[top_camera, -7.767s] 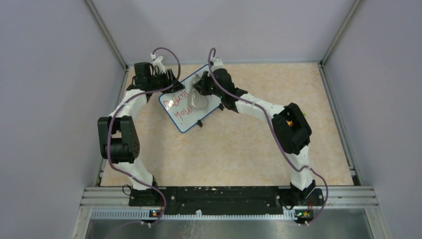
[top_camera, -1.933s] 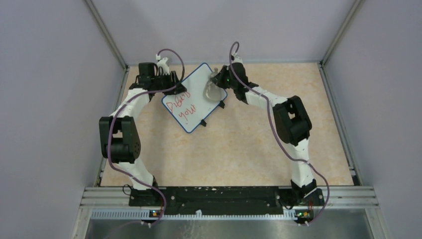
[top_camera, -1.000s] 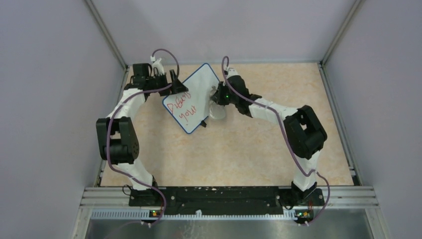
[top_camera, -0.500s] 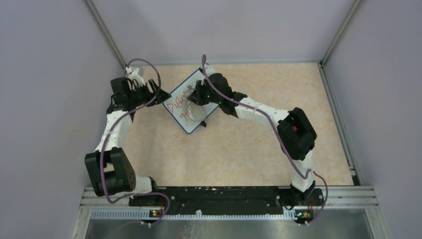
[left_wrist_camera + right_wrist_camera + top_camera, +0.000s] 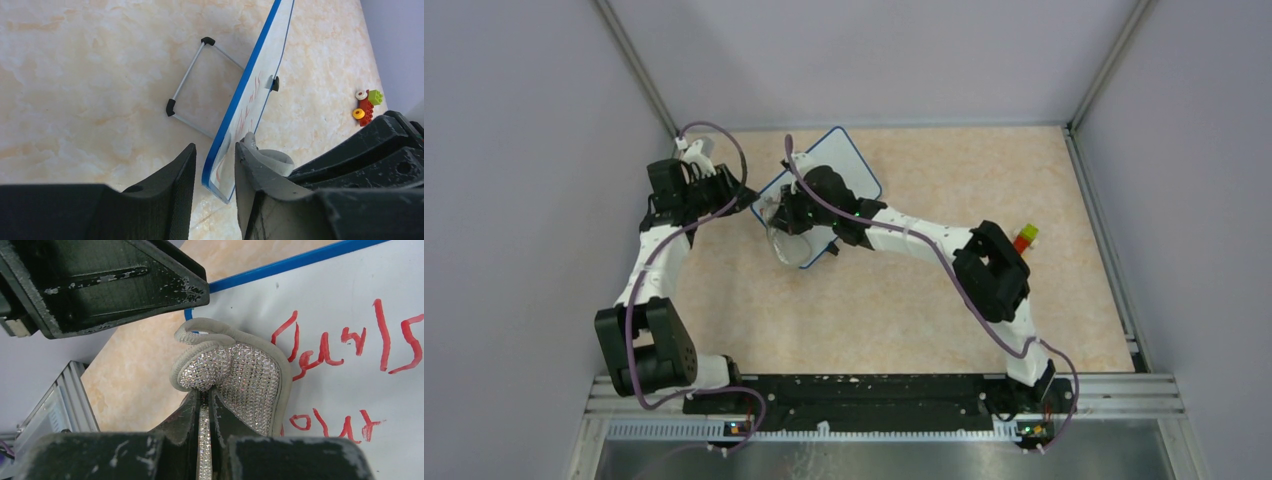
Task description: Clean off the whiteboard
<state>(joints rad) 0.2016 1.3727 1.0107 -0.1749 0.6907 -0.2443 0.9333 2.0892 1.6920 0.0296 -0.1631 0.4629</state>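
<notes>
The whiteboard stands tilted at the back left of the table, and in the right wrist view the whiteboard carries red handwriting. My right gripper is shut on a grey glittery eraser pad, which presses on the board's face near its low left corner. In the left wrist view, my left gripper straddles the blue rim of the whiteboard at that corner. Its jaws stand narrow, with a thin gap still showing on each side. The eraser pad shows just behind the inner finger.
The board's wire stand rests on the tabletop behind it. A small red, green and yellow toy block lies at the right, also seen as the toy block. Grey walls close in the table; a metal rail runs along the left side.
The right gripper swept the pad from the board's right side across to its lower left corner. The left arm drew back left and its jaws narrowed around the board's corner.
</notes>
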